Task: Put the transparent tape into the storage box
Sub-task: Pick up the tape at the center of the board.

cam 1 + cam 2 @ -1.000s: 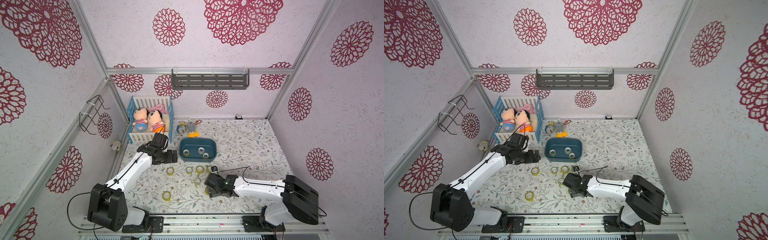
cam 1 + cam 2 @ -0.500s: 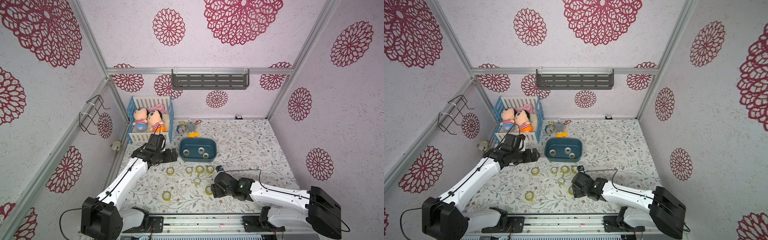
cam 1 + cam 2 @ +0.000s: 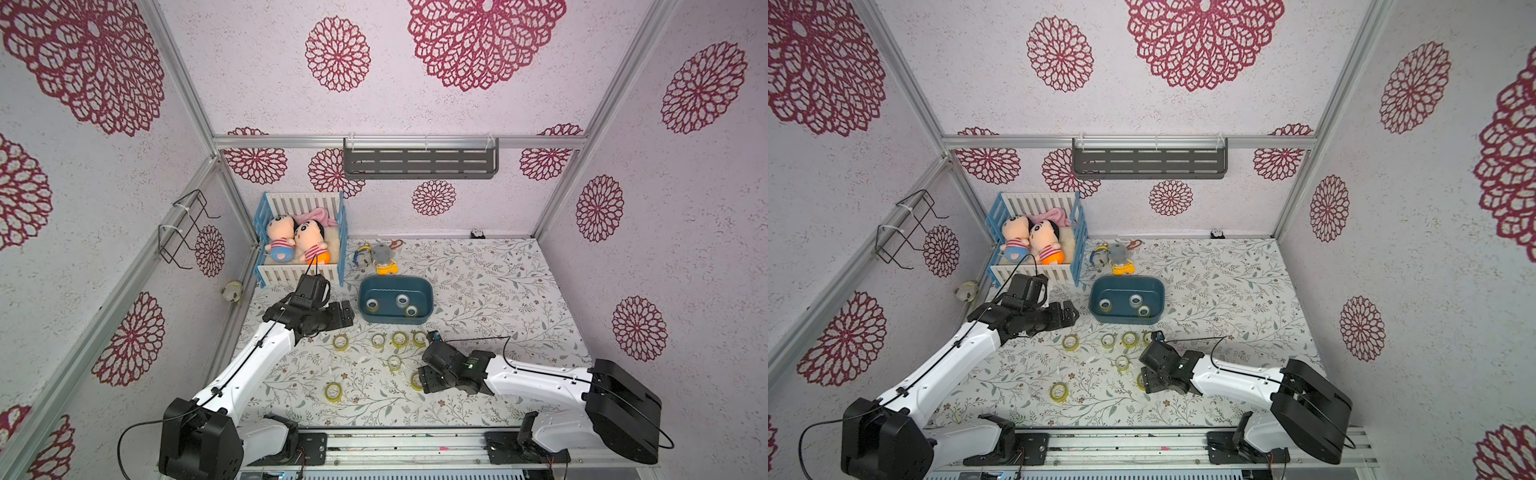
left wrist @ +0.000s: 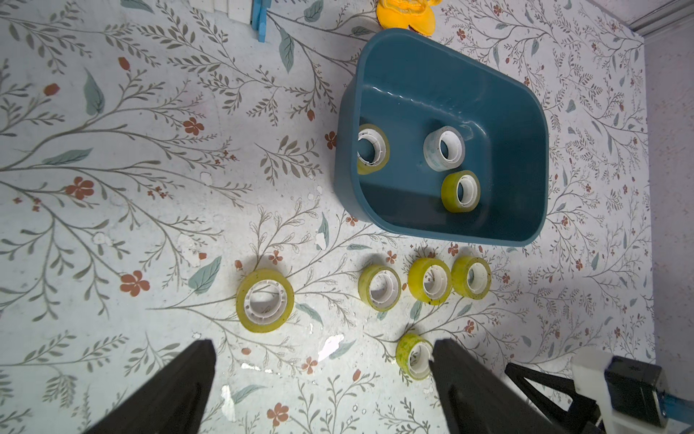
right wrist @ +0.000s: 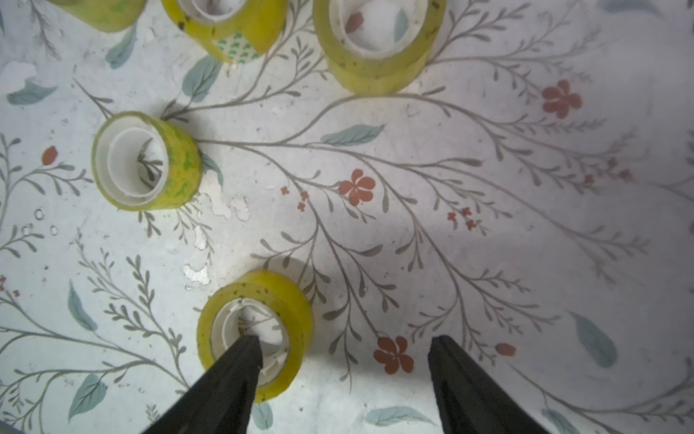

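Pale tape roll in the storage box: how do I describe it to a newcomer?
Find the teal storage box near the toy crib. Inside it, take the middle tape roll of three. It is whitish-clear; both neighbours are yellow.

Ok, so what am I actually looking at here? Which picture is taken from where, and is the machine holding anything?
You are looking at two white robot arms with black joints, each ending in a two-fingered gripper. The two wide pictures come from one double camera overhead. The two close-ups come from small cameras on the arms' wrists.

In a top view, the left gripper hovers near the toy crib, which holds two dolls. The right gripper reaches down among yellowish tape rolls on the flowered table. The teal storage box already has three rolls inside, and seven lie outside it.

Nothing is held. The left gripper is open and empty. In the right wrist view, the right gripper is also open, with one finger at the core of a roll and the other outside it.
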{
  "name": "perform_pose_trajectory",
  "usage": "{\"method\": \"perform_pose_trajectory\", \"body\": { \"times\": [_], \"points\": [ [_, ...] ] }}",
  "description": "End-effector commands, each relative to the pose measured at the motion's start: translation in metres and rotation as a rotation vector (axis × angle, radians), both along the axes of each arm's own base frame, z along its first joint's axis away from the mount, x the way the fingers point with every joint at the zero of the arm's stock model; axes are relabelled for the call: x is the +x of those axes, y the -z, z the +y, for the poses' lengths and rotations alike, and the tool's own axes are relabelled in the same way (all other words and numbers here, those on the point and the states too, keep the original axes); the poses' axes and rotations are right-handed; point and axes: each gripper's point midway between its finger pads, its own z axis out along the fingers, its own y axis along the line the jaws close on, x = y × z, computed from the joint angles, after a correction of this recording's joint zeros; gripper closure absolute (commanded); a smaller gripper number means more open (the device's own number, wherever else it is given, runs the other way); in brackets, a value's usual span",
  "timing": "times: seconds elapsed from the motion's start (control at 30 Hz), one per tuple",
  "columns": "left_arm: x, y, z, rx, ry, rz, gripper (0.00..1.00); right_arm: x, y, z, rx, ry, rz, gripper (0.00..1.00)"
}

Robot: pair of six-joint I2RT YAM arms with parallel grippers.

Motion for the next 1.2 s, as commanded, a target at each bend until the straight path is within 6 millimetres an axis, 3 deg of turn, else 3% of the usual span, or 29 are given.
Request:
{"method": "perform_pose_trajectory", "body": {
  "times": [0.0,0.67,0.97,1.07,1.17],
  "points": [
    [0.007,-0.004,0.000,0.012,0.003,-0.031,0.03,0.007,-0.005,0.004,0.025,0.013,-0.027,0.24],
    [0.012,0.000,0.000,0.025,0.003,-0.025,0.03,0.003,0.024,-0.016,-0.132,0.031,0.013,0.33],
    [0.017,-0.002,0.002,0.054,0.021,-0.044,0.03,0.009,0.003,-0.015,-0.081,0.048,-0.055,0.78],
    [0.024,-0.012,0.006,0.105,0.032,-0.045,0.03,0.008,-0.007,-0.018,-0.049,0.054,-0.082,1.00],
    [0.029,-0.021,0.001,0.082,0.035,-0.044,0.03,0.009,-0.017,-0.029,-0.045,0.095,-0.115,1.00]
  ]
}}
